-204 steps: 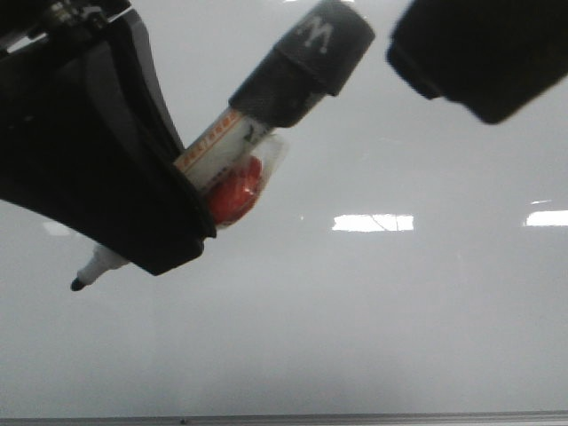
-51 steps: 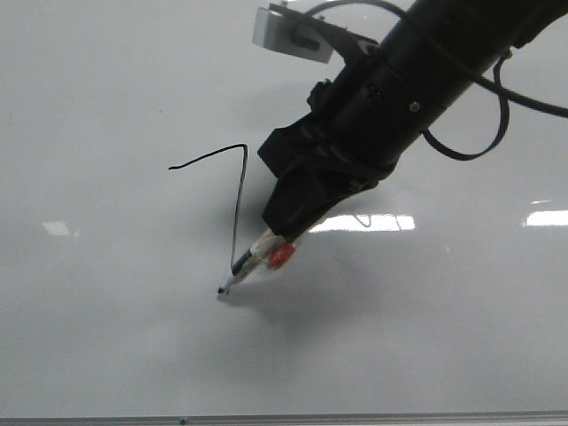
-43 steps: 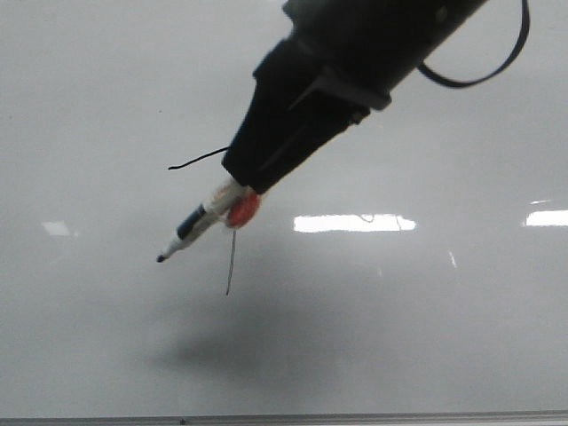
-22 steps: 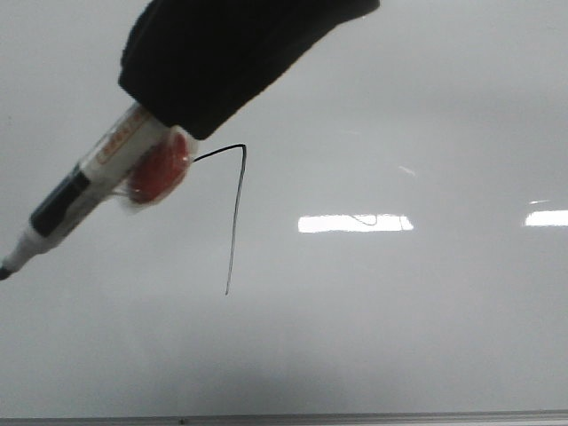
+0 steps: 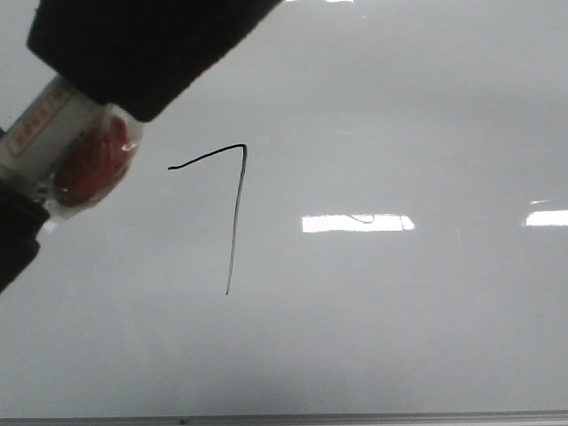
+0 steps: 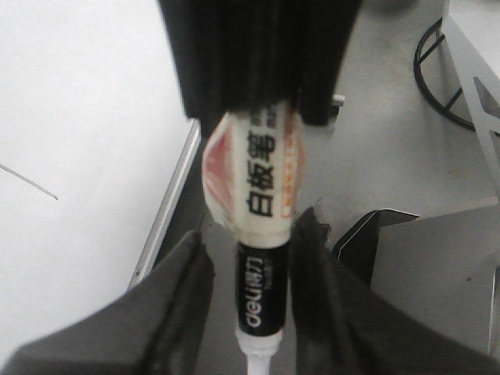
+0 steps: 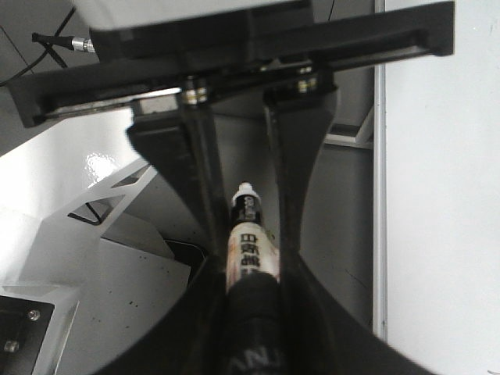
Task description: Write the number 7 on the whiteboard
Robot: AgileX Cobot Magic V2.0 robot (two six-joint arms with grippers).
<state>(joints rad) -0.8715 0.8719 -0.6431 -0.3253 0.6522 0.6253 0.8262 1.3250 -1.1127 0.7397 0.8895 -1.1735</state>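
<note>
The number 7 (image 5: 235, 222) is a thin black line on the whiteboard (image 5: 399, 337), fully uncovered. My right gripper (image 5: 98, 98) fills the upper left, close to the camera, and is shut on the marker (image 5: 44, 133), which has a red lump taped to it. My left gripper (image 5: 13, 240) shows as a dark shape at the left edge. In the left wrist view my left gripper (image 6: 254, 234) straddles the marker's black front section (image 6: 264, 289), with a gap on one side. In the right wrist view my right gripper (image 7: 250, 266) clamps the marker (image 7: 248, 254).
A thin grey edge strip (image 5: 284, 417) runs along the whiteboard's near edge. Bright rectangular light reflections (image 5: 355, 222) lie right of the 7. The wrist views show grey floor (image 6: 391, 156) and a white metal frame (image 6: 476, 78) beyond the board's edge (image 7: 379, 195).
My right gripper has lifted the marker off the board and carried it up and left, toward the camera. The 7 is now uncovered. My left gripper has come in around the marker's front.
</note>
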